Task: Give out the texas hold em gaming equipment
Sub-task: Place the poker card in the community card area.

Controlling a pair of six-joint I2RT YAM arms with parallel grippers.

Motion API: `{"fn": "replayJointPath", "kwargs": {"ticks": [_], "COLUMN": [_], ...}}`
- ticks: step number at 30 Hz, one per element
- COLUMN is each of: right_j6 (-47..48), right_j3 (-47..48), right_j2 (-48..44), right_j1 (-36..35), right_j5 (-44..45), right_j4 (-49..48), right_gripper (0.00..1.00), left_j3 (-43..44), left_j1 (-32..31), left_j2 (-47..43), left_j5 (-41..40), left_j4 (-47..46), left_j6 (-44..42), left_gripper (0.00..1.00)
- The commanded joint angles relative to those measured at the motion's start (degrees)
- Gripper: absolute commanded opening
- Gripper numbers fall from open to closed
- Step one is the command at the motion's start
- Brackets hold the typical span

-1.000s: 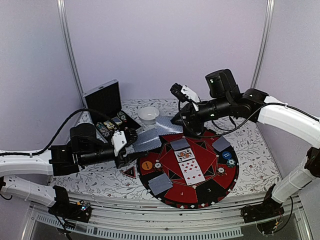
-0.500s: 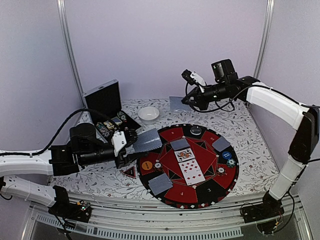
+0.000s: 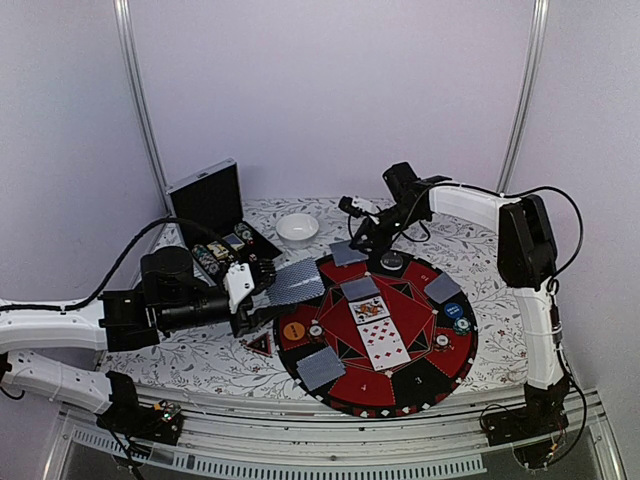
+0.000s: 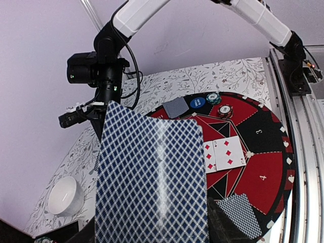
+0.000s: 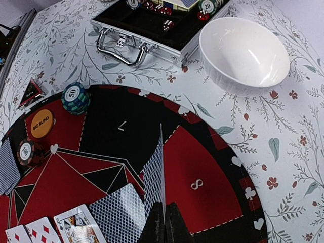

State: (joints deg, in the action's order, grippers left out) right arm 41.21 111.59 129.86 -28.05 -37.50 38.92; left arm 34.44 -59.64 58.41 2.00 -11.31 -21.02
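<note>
- The left arm [image 3: 60,330] lies low and nearly level, reaching in from the left edge towards the mat [image 3: 420,385].
- Its left hand [image 3: 262,285] hangs over the tabletop [image 3: 200,360], between the open case [image 3: 212,205] and the mat's left rim.
- That hand is partly closed on the deck [image 3: 296,282] and holds it. The deck's grey-blue backs tilt up towards the mat, and in the left wrist view they fill the lower middle of the frame and partly hide the fingers.
- The right arm [image 3: 525,235] rises steeply from its base at the near right corner to a high elbow. It then runs left along the far side of the tabletop, with the wrist bent down.
- The right hand [image 3: 362,238] sits above the mat's far-left rim, not far from the white bowl [image 3: 297,228].
- Its fingers are pinched fully together on one card [image 3: 347,252]. The right wrist view shows this card nearly edge-on, over the line between a black sector and the red sector marked 8.
- I cannot tell if the card touches the mat.
- Face-up cards [image 3: 378,328] lie in a row at the mat's middle.
- Face-down cards [image 3: 360,288] lie singly on the mat, one beyond that row, one at the right and one at the near left.
- The orange button [image 3: 293,330] rests on the mat's left side and the blue button [image 3: 453,310] on its right.
- Chips [image 3: 441,342] stand in small stacks around the mat, one stack just beside the blue button.
</note>
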Motion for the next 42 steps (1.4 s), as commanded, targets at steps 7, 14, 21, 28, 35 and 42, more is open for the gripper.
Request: {"fn": "replayJointPath", "kwargs": {"ticks": [7,14,21,28,35,42], "right_j6": [4.36,5.17,8.27,10.04,10.80,10.77], "right_j3": [7.17,10.99,12.12,16.39,16.41,16.46], "right_j2": [11.10,15.02,16.40,18.81,18.60,18.61], "right_j1": [1.15,2.18,2.20,2.01,1.94,1.86], "right_j5": [-1.75,-3.33,-2.43,-1.29,1.08,1.57], "right_j4": [3.26,4.34,6.23,8.69,9.97,9.80], "right_gripper": [0.02,0.02,0.02,0.02,0.02,0.06], "left_j3": [-0.25,-0.31,-0.42,-0.42,-0.42,-0.39], "left_j1": [-0.53,-0.43,-0.37,-0.29,-0.26,-0.29], "left_j2": [0.95,0.94,1.05,1.18,1.27,1.31], "left_j5": [-0.10,-0.02,0.21,0.04,0.28,0.29], "left_j4": [-2.13,-2.22,-2.26,-2.29,-2.31,-2.30], "left_j6": [-0.39,-0.38,-0.42,-0.43,-0.32,-0.21], "left_gripper": [0.52,0.52,0.52,0.52,0.52,0.52]}}
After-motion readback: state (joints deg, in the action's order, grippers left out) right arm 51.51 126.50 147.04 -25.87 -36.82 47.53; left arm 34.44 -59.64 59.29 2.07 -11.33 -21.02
